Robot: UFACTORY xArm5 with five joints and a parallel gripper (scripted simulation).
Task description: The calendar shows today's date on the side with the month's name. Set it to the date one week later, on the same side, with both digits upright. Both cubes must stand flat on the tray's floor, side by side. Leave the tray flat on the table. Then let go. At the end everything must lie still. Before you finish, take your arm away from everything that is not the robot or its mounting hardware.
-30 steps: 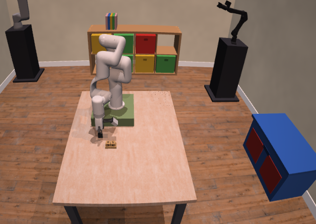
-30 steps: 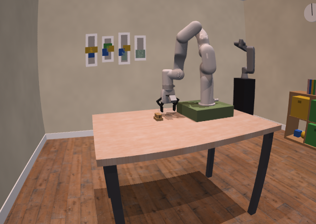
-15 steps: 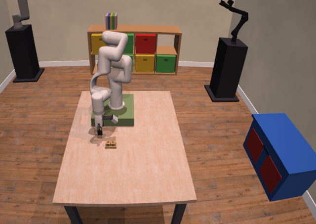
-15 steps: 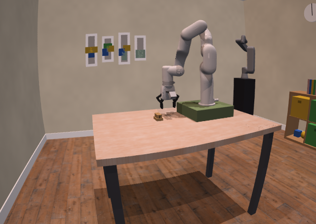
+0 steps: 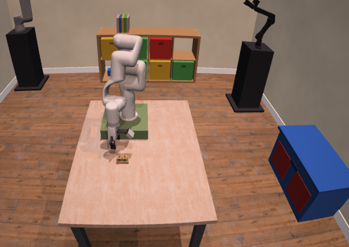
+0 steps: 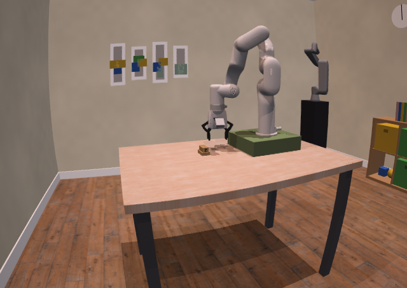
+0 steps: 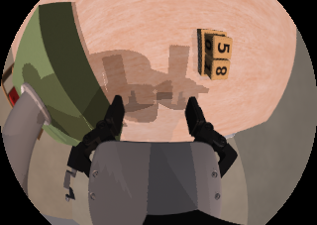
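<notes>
Open gripper above the table, both cubes in the tray

In the top view, the tray lies on the table, in front of the green block that carries the arm. Two cubes stand in it side by side. The gripper is near the tray, on the side toward the block. The digits are too small here to be read.

In the exterior view, the gripper points down and hangs above the table, between the tray and the arm's column. Its two fingers are spread wide and nothing is held between them. The tray rests flat on the table, apart from the green block. One cube side shows a dark sign which looks like a 2.

In the wrist view, the fingers are wide apart, with only table and shadow seen between them. The tray is beyond the right finger in the picture and does not touch it. One cube shows a 5 on its top, the other cube shows an 8. On the side faces toward the dark tray edge, a 0 can be seen on the 5 cube; the digit of its neighbour is partly hidden, so I cannot tell it.
</notes>
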